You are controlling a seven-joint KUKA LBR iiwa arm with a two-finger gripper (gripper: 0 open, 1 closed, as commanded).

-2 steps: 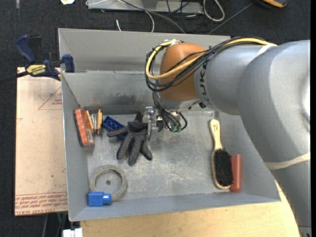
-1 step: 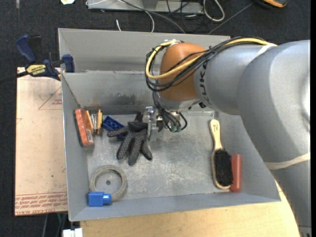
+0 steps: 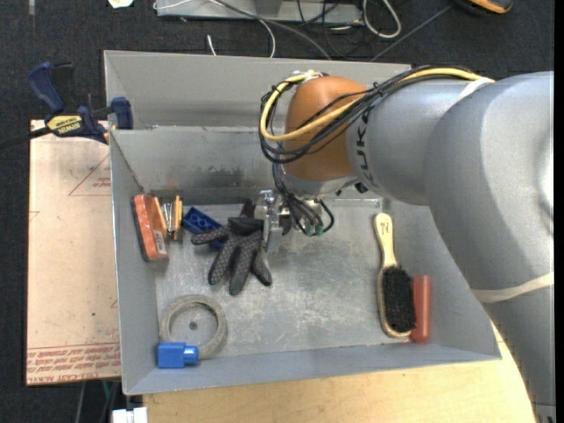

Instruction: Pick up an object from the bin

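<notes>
while the jaws sit over 1 dark glove [image 3: 233, 258] at bin [image 3: 317, 302] centre | also 1 brush [image 3: 394, 289], 1 tape roll [image 3: 218, 317], 2 blue blocks [image 3: 176, 354] | jaws half hidden, clenched or released: cannot tell

Right of the dark glove [image 3: 236, 256] the bin floor [image 3: 322, 298] lay bare as far as the brush [image 3: 395, 291]. Left of the glove, a blue block [image 3: 203, 221] and an orange tool [image 3: 150, 227] sat in the way.
</notes>
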